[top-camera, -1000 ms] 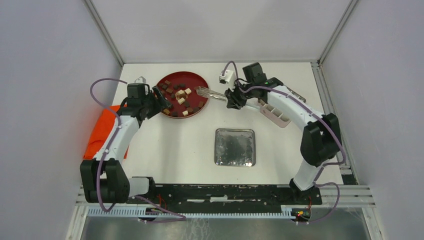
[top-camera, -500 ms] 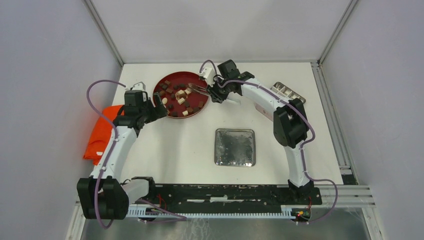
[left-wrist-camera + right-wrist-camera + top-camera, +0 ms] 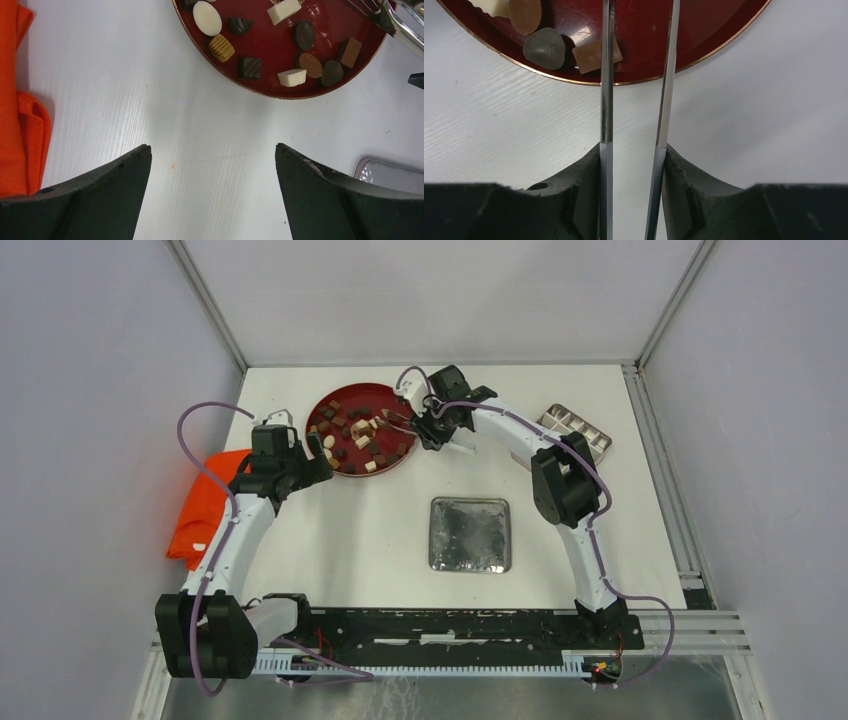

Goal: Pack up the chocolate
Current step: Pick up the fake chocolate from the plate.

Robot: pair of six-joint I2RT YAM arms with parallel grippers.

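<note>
While tongs (image 3: 607, 115) reach over it, red plate (image 3: 270, 47) holds mixed choc pcs (image 3: 207, 18).

Chocolate (image 3: 249, 67): many bite-size pieces, dark brown, light brown, cream-white; round, oval, square. Loose, scattered singly on red plate (image 3: 265, 40). Cream oval (image 3: 207, 18) just beside ridged tan piece (image 3: 221, 47), near rim.

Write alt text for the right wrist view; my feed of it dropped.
The right tool clamps metal tongs whose two blades, slightly apart, reach over the rim of the dark-red plate. The blade at image left crosses a light brown square chocolate, with a rounded greyish piece beside it; white table below.
</note>
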